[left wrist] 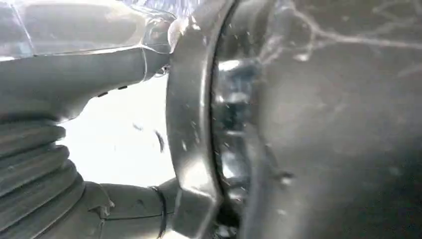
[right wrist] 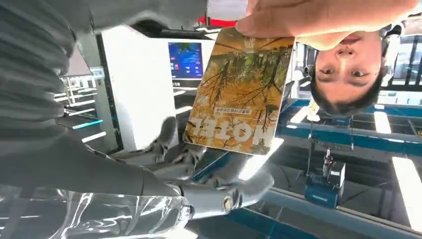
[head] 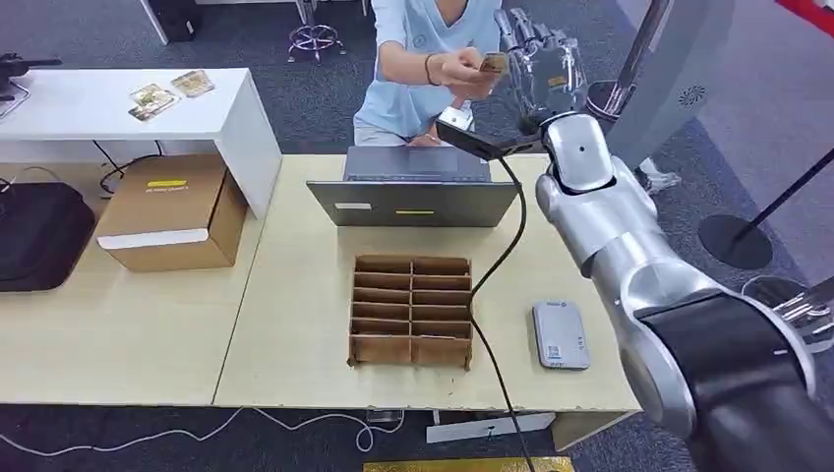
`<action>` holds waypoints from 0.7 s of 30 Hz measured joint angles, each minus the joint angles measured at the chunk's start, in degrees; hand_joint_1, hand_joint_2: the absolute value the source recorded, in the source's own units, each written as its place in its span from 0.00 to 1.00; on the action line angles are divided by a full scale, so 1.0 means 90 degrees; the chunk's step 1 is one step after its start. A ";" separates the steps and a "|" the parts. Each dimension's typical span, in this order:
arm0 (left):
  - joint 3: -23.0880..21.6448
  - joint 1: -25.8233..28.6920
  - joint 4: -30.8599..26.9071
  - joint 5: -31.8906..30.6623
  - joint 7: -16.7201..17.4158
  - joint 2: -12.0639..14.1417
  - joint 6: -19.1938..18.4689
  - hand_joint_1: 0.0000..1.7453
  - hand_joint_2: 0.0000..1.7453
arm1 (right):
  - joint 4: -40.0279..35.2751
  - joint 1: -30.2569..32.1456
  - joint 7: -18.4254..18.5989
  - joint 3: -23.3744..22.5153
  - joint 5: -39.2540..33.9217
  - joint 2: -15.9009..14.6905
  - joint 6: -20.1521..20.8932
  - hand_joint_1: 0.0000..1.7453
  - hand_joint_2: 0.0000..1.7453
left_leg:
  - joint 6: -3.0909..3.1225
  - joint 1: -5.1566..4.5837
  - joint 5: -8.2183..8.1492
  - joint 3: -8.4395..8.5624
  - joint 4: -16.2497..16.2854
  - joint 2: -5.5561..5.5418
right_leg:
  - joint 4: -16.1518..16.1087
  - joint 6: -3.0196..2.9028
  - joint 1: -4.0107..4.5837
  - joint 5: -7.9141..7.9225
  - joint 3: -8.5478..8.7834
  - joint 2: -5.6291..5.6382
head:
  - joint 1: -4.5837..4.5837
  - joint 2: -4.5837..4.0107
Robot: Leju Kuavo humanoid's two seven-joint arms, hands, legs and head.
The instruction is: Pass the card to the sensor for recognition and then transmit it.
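A person's hand [head: 460,71] holds a yellow-brown card [head: 492,65] up over the far side of the table. My right hand [head: 539,64] is raised just beside it. In the right wrist view the card [right wrist: 241,89] reads "HOTEL" and is pinched at one edge by the person's fingers [right wrist: 318,17]. My fingers [right wrist: 199,169] are spread apart at its opposite edge without a clear grip. The grey card sensor [head: 560,335] lies flat on the table near its front right. My left hand [left wrist: 74,74] hangs low with its thumb and a finger apart and nothing between them.
A cardboard divider tray [head: 411,311] sits mid-table with an open laptop [head: 413,187] behind it. A black cable [head: 502,265] runs across the table from my wrist. A cardboard box [head: 172,211] and a black bag [head: 39,236] stand left. More cards [head: 152,98] lie on a white table.
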 joint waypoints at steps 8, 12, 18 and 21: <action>-0.0675 -0.0137 0.0000 -0.0002 -0.0087 0.0032 0.0002 0.00 1.00 | 0.0000 0.0012 0.0000 -0.0066 -0.0007 0.0000 -0.0039 0.00 1.00 | 0.0003 -0.0001 0.0003 -0.0003 0.0000 -0.0003 | -0.0001 0.0000 -0.0001 0.0000 0.0000 -0.0004 | 0.0002 0.0000; -0.0791 -0.0160 0.0000 -0.0002 -0.0090 0.0032 0.0000 0.00 1.00 | 0.0002 0.0014 0.0007 -0.0097 -0.0005 0.0000 -0.0039 0.00 1.00 | 0.0003 -0.0001 0.0002 -0.0003 0.0000 -0.0003 | -0.0001 0.0000 -0.0001 0.0000 0.0000 -0.0004 | 0.0000 0.0000; -0.1063 -0.0211 0.0000 -0.0002 -0.0187 0.0039 0.0017 0.00 1.00 | 0.0000 0.0097 -0.0093 -0.0141 -0.0141 -0.0036 -0.0238 0.00 1.00 | 0.0003 -0.0001 0.0003 -0.0004 0.0000 -0.0004 | -0.0001 0.0000 -0.0001 0.0000 0.0000 -0.0006 | 0.0000 0.0000; -0.1216 -0.0241 0.0000 0.0010 -0.0209 0.0049 0.0039 0.00 1.00 | -0.0066 0.0210 -0.0233 -0.0292 -0.0450 -0.0092 -0.0700 0.00 1.00 | 0.0003 -0.0001 0.0003 -0.0003 0.0000 -0.0005 | -0.0002 0.0000 -0.0001 0.0000 0.0000 -0.0007 | 0.0000 0.0000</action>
